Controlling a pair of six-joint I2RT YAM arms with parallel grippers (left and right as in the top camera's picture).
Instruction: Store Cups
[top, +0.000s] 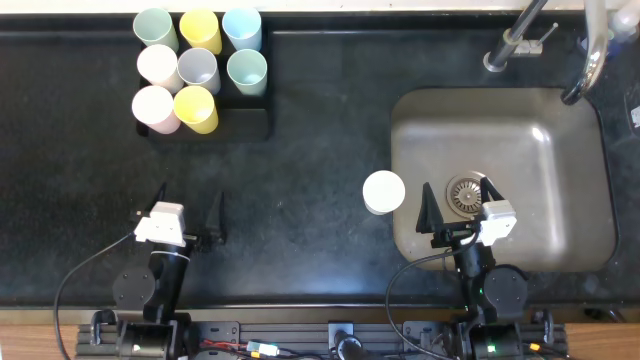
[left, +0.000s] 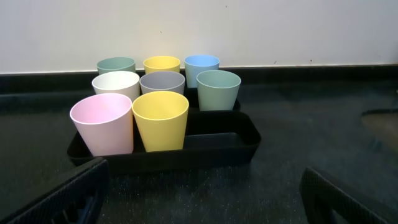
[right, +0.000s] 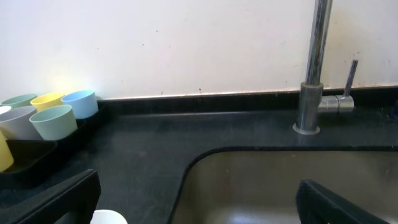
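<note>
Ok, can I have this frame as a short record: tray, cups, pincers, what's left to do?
tray: black, far left of the counter
cups: eight in the tray, near right slot free
white cup: on the counter, beside the sink
left pincer: open, empty, in front of the tray
right pincer: open, empty, by the white cup
left to do: white cup not yet stored

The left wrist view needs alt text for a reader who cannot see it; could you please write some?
Eight pastel cups stand mouths up in a black tray on a dark countertop, with one corner space of the tray empty. A white wall stands behind them.
</note>
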